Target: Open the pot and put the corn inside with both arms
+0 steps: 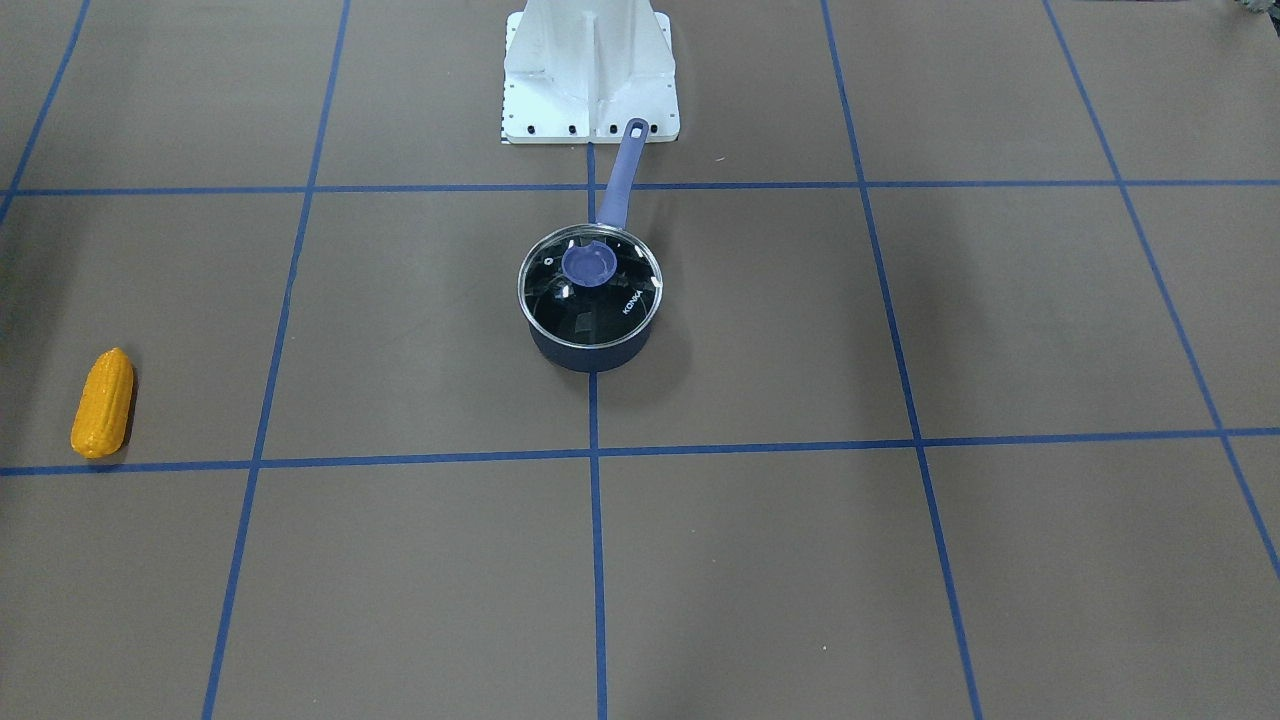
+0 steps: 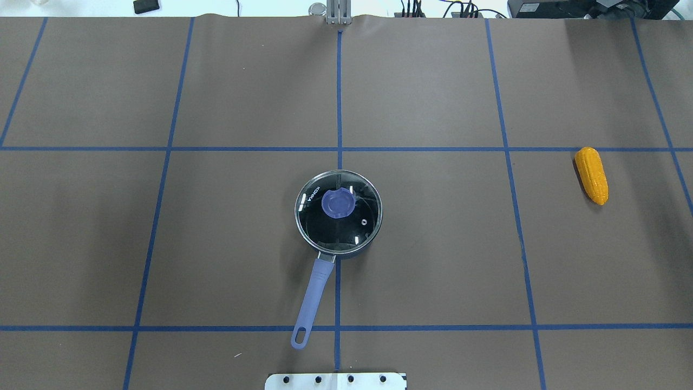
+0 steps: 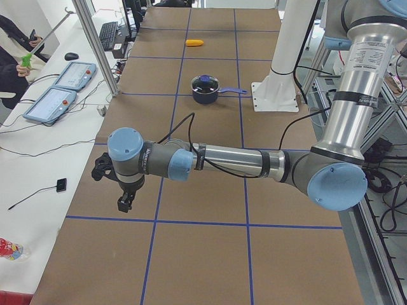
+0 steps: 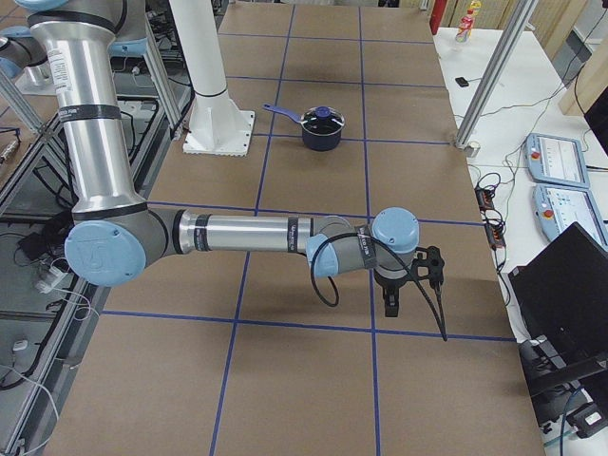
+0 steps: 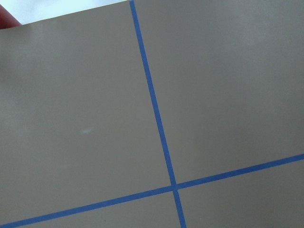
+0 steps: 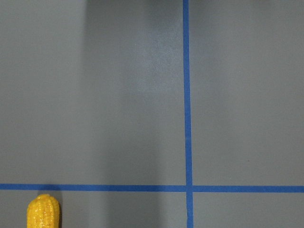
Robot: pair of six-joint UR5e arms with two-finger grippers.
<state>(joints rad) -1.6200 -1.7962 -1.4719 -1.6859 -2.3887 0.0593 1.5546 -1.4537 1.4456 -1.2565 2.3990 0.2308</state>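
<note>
Overhead exterior view: we find the pot [image 2: 315, 287] at the centre of the table [image 2: 433, 260]. Its glass lid [image 2: 346, 230] is seated on top, and the handle points near, toward the white base mount [image 2: 335, 381]. The corn [image 2: 591, 175] lies well apart to the right, one tip close to a blue tape line. Side views: the left gripper [image 3: 125, 202] and right gripper [image 4: 392, 302] hang over the table at opposite ends. We cannot tell whether either is parted or closed.

Corn [image 6: 43, 211] half beyond right wrist view's bottom edge.
</note>
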